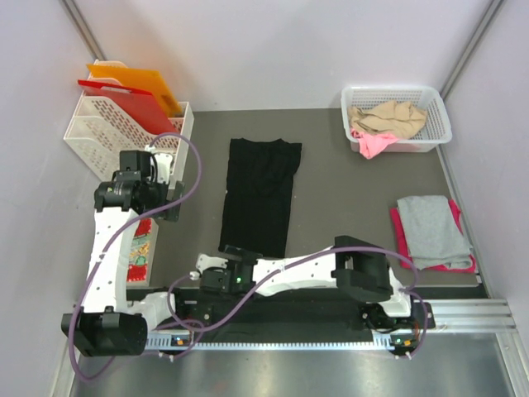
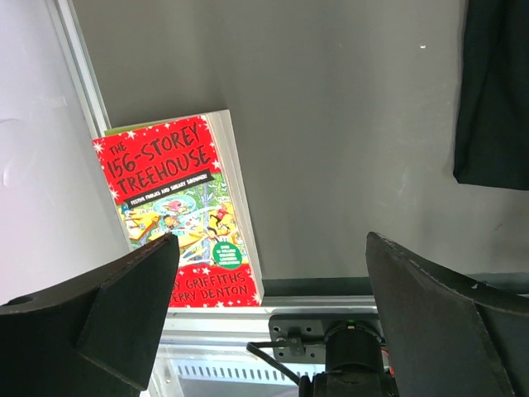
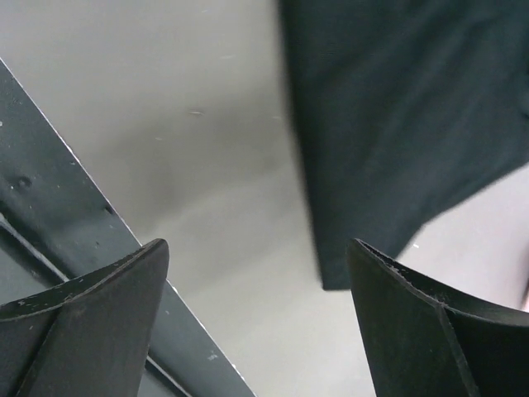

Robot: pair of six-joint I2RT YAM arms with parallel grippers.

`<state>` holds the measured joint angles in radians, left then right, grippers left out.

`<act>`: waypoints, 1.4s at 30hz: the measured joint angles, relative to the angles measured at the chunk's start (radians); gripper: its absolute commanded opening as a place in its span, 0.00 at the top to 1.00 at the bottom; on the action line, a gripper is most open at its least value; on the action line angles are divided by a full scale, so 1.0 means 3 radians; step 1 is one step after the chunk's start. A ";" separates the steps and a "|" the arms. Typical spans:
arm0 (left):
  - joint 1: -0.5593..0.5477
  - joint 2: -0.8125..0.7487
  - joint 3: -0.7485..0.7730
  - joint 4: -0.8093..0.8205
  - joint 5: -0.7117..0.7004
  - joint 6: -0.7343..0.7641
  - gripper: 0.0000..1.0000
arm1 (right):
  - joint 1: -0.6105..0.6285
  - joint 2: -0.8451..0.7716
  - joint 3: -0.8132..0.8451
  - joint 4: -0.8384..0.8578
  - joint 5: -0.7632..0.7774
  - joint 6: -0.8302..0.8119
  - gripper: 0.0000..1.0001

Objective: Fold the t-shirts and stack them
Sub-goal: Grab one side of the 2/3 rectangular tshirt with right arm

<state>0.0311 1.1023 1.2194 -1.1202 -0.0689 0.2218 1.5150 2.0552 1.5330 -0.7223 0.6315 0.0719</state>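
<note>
A black t-shirt lies in a long folded strip in the middle of the table; the right wrist view shows its near corner and the left wrist view shows one edge. A folded grey t-shirt rests on a magenta-pink one at the right. Beige and pink shirts sit crumpled in the white basket. My right gripper hovers open just in front of the black shirt's near edge, with nothing in it. My left gripper hangs open above the table's left side.
A red paperback book lies flat near the left wall under the left arm. A white file rack with red and orange folders stands at the back left. The metal rail runs along the near edge.
</note>
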 measured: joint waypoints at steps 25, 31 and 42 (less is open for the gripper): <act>0.0000 0.0005 0.0239 -0.0001 -0.0108 0.0103 0.01 | -0.0882 0.0219 0.0136 0.0306 -0.0500 -0.0151 0.34; 0.0000 0.0005 0.0245 -0.0001 -0.0127 0.0148 0.01 | -0.0853 0.0221 0.0122 0.0331 -0.0542 -0.0151 0.43; 0.0000 0.0003 0.0247 -0.0003 -0.0177 0.0239 0.01 | -0.0846 0.0251 0.0123 0.0347 -0.0665 -0.0121 0.59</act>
<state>0.0311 1.1030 1.2934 -1.1210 -0.1219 0.2935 1.2613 2.1304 1.5700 -0.6182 0.4320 0.0357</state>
